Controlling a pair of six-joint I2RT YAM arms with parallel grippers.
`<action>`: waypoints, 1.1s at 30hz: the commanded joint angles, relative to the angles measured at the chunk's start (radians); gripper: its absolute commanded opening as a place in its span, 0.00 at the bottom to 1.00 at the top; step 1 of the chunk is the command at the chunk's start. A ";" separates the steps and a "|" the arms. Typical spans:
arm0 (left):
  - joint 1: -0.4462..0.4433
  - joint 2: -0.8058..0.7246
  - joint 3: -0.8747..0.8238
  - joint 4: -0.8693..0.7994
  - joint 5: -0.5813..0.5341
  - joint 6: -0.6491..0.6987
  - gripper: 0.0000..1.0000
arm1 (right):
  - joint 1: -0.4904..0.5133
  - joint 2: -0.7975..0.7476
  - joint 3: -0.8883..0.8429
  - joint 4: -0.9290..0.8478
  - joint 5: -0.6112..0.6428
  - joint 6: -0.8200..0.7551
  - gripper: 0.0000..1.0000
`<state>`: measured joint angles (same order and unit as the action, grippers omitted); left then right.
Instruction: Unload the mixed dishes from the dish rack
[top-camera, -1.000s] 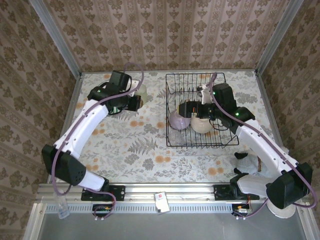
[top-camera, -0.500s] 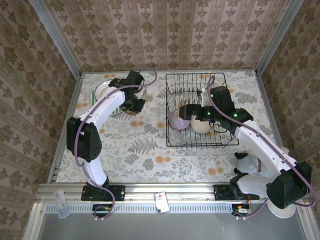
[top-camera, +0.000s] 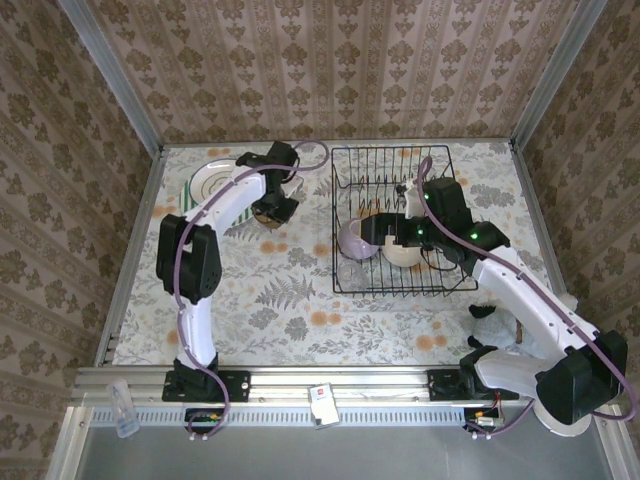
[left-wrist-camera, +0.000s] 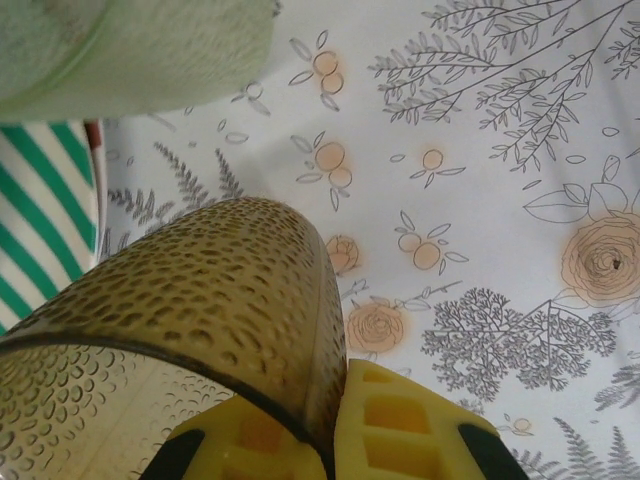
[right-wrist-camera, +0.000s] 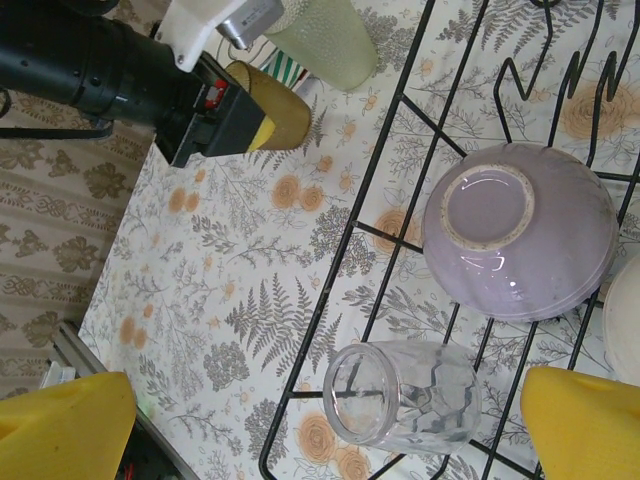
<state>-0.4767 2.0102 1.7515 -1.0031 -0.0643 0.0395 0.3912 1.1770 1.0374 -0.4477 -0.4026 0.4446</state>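
Near-left corner of the black wire dish rack (top-camera: 380, 170) first: a clear glass tumbler (right-wrist-camera: 400, 400) stands upside down. Just beyond it is the glossy lavender bowl (right-wrist-camera: 520, 230), tipped up to show its pale foot ring. A cream bowl (top-camera: 405, 250) sits right beside it, on the side of the right edge. The right tool (top-camera: 372, 228) hovers over these, its yellow fingers (right-wrist-camera: 65, 425) spread wide apart and gripping nothing.

The rack takes up the right half of the floral-printed table (top-camera: 280, 300) and reaches to the far edge, with its upright tines at the back.

Over to the left tool (left-wrist-camera: 330, 440): it's clamped on the rim of an amber dimpled cup (left-wrist-camera: 200, 300), translucent and pebbled all over. The cup is just left of the rack, toward the far edge. Whether it touches the table, can't tell. Beyond it stands a pale-green textured cup (right-wrist-camera: 320, 40). A green-and-white striped plate (left-wrist-camera: 40, 200) lies flat toward the far-left corner.
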 joint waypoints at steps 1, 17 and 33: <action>-0.009 0.015 0.025 -0.010 -0.002 0.146 0.00 | 0.006 -0.023 -0.017 -0.010 0.010 0.001 1.00; -0.019 0.004 -0.028 0.014 -0.005 0.531 0.00 | 0.007 -0.020 -0.015 0.002 0.002 0.007 1.00; -0.011 0.070 0.002 0.031 -0.067 0.643 0.00 | 0.016 -0.014 -0.028 -0.001 0.004 0.016 1.00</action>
<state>-0.4904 2.0567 1.7267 -0.9688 -0.1139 0.6392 0.3965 1.1713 1.0233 -0.4496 -0.4026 0.4484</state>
